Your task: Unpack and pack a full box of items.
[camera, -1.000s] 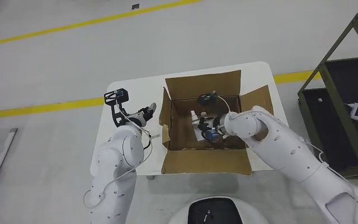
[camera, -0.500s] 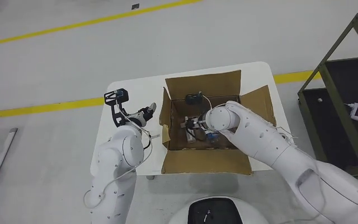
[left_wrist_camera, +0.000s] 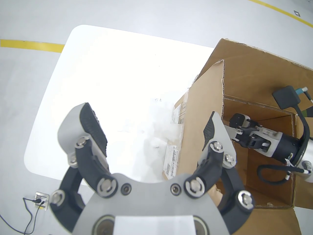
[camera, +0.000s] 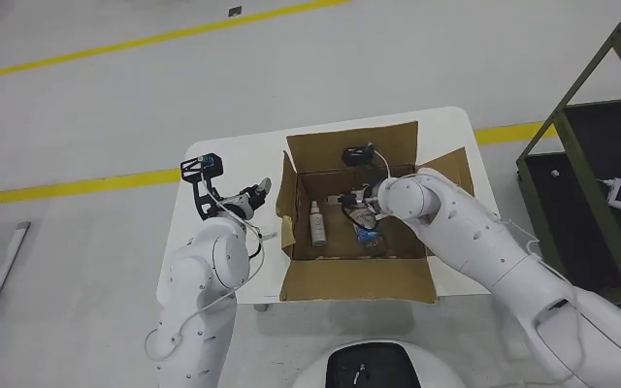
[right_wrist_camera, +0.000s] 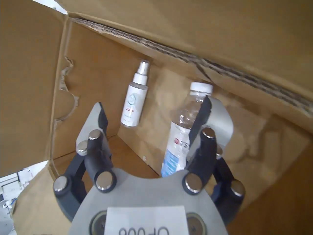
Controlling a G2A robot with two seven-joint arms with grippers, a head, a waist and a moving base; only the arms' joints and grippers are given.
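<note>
The open brown cardboard box (camera: 357, 279) stands on the white rounded-corner table (camera: 243, 160), filling the table from its middle out to the 3 o'clock side, with all four flaps folded outward. On the box floor lie two items. A small white spray bottle with a clear nozzle cap (camera: 317, 224) lies flat toward the box's 9 o'clock wall, its nozzle pointing to 12 o'clock. A clear plastic water bottle with a white cap and a blue label (camera: 369, 233) lies near the middle of the floor, well apart from the spray bottle.

The right gripper (right_wrist_camera: 152, 103) reaches down inside the box over the water bottle, its jaws spread wide and holding nothing. The water bottle (right_wrist_camera: 179, 133) shows just beside one finger, which hides part of it; whether they touch cannot be told. The spray bottle (right_wrist_camera: 135, 101) lies beyond the gap between the fingers.

The left gripper (left_wrist_camera: 151, 121) hangs over bare table at 9 o'clock of the box, near its outer wall (left_wrist_camera: 193, 113), jaws likewise wide apart and empty.

On the grey floor a yellow line (camera: 146, 41) runs past at 12 o'clock, and a green-framed metal rack (camera: 572, 145) stands at 3 o'clock.
</note>
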